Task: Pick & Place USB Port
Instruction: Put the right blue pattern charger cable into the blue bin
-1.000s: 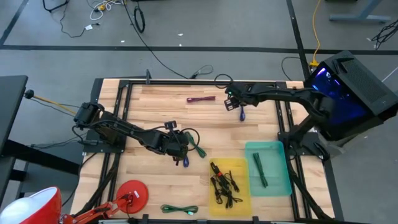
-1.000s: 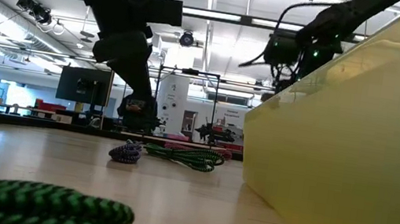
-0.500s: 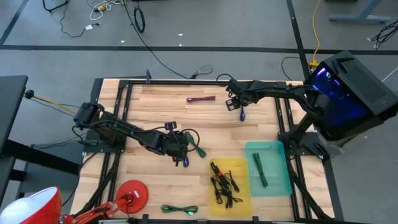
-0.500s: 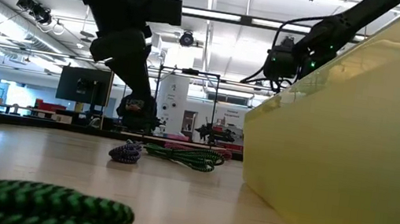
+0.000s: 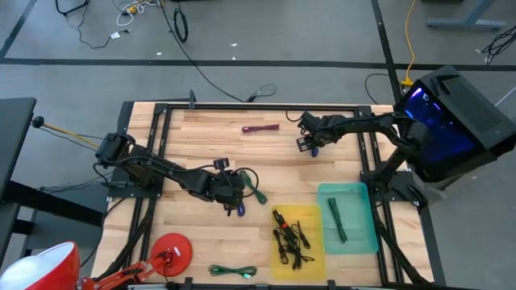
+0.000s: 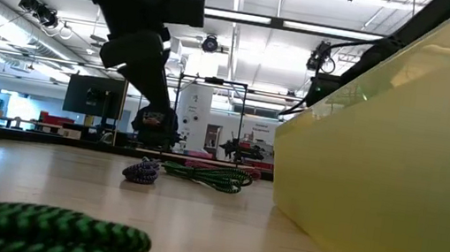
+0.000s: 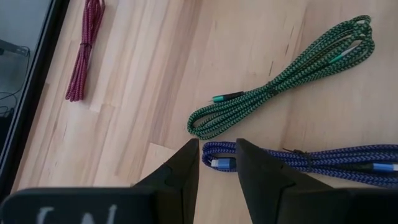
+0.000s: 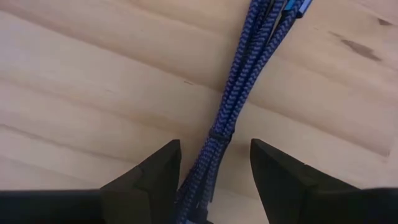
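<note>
Right tool [image 8: 214, 168] spread, straddling blue cable [image 8: 239, 87]; left tool [image 7: 217, 163] spread over second blue cable [image 7: 323, 157].

Two dark arms reach in over the bench from opposite sides. The left arm stretches from the left edge toward the centre, its wrist bent low and its left tool [image 5: 234, 196] pointed down with fingers [image 7: 180, 171] parted. The right arm extends from the right side along the far edge, its right tool [image 5: 310, 142] likewise open, fingers [image 8: 152, 174] spread.
</note>
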